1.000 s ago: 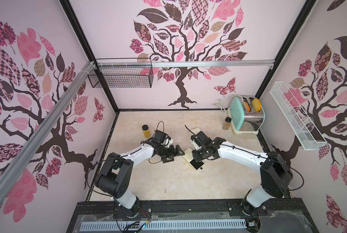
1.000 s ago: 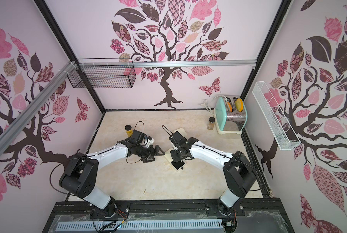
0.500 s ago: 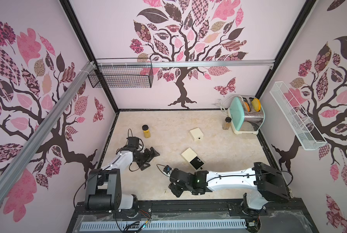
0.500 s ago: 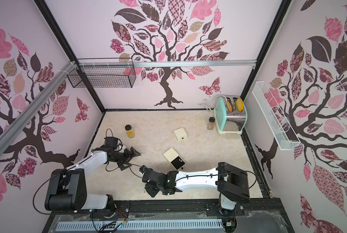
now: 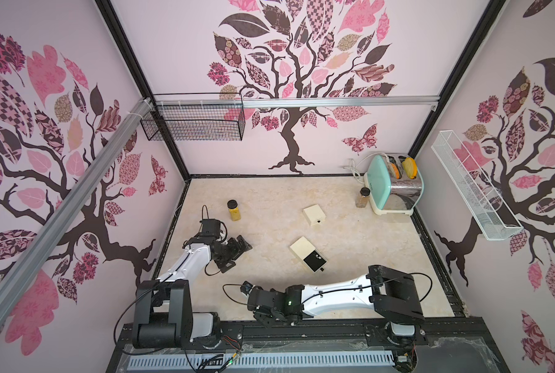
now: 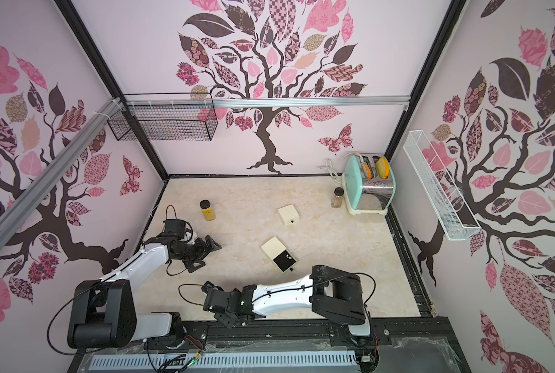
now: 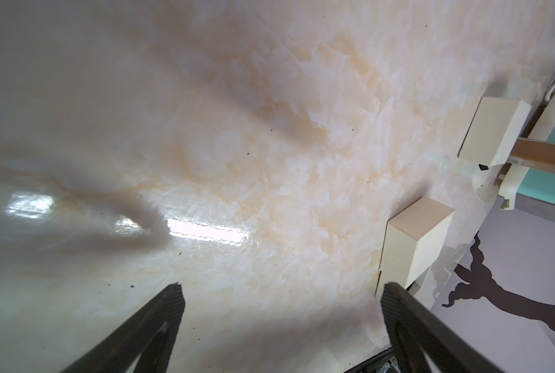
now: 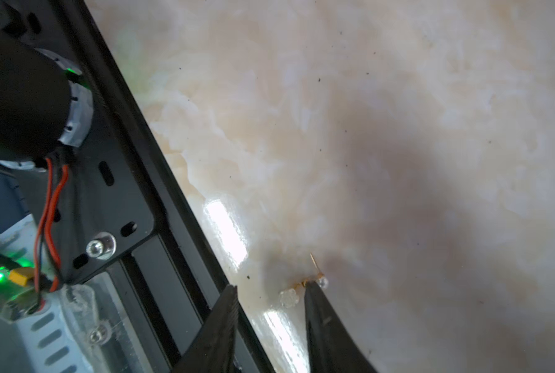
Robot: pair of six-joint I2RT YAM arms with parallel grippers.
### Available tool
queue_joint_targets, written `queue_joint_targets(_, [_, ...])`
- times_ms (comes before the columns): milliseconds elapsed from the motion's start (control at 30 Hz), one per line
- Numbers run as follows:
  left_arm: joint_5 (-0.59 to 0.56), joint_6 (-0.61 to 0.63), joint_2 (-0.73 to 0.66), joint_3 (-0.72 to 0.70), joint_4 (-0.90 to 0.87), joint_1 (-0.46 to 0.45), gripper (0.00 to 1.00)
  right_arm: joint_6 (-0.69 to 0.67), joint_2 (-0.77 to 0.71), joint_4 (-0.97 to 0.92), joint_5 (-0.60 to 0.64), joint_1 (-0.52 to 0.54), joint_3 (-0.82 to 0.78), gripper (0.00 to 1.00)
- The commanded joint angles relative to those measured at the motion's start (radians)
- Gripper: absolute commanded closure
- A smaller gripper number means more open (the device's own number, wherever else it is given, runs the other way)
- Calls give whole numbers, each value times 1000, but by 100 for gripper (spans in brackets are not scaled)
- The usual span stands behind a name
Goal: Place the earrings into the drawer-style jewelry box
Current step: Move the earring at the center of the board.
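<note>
Right tool [image 8: 269, 285] has left the box [image 5: 302, 248]; jaws apart astride an earring [image 8: 289, 297], likely light, slippery: I'd pinch its wire.

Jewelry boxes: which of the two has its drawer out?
The nearer box, mid-table and closer to the arm bases: its black-lined drawer is slid out. The other box, back toward the toaster, is shut.

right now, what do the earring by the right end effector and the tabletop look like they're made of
Earring: thin gold-coloured wire hook, probably metal, with clear glassy or plastic beads that look see-through.
Tabletop: glossy marble-look surface, cream veining with sharp light reflections; stone or laminate, cannot tell.
</note>
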Motion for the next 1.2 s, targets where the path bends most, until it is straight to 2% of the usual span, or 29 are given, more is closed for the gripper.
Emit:
queue_joint_targets(0, [-3, 20, -5, 12, -5, 4, 2, -3, 24, -75, 39, 2, 40, 63])
queue_joint_targets(433, [23, 21, -10, 6, 9, 5, 2, 11, 82, -122, 49, 2, 85, 62])
queue_joint_targets(833, [30, 20, -17, 2, 16, 4, 2, 41, 95, -132, 33, -17, 65, 68])
queue_joint_targets(1167, [32, 19, -23, 0, 19, 4, 2, 58, 96, -137, 38, -33, 42, 82])
